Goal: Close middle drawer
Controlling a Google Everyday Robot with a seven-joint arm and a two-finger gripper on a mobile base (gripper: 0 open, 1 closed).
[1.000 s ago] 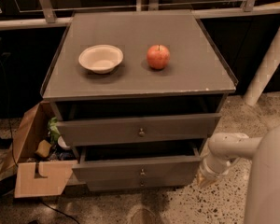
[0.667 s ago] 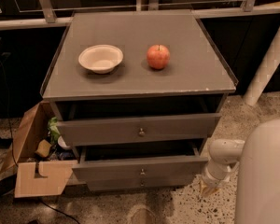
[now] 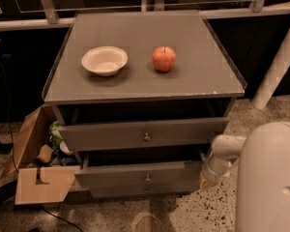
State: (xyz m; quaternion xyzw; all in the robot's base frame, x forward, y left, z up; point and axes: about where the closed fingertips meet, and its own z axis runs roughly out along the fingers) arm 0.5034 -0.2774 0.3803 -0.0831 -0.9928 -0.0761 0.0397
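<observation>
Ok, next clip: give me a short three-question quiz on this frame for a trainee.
1. True or false: the round red apple sits inside the shallow white bowl.
2. Which part of the dark-grey wooden middle drawer is the end effector nearest? A) left end B) right end C) centre knob
3. Fill in: the middle drawer is ___ (open/shut).
Key: 1 false, they lie apart on the grey cabinet top; 2 B; 3 open.

One bowl (image 3: 105, 60), one apple (image 3: 164, 58), three drawers (image 3: 111, 135) counting the middle drawer (image 3: 130, 174), and one hand (image 3: 209, 178) beside it are showing.
</observation>
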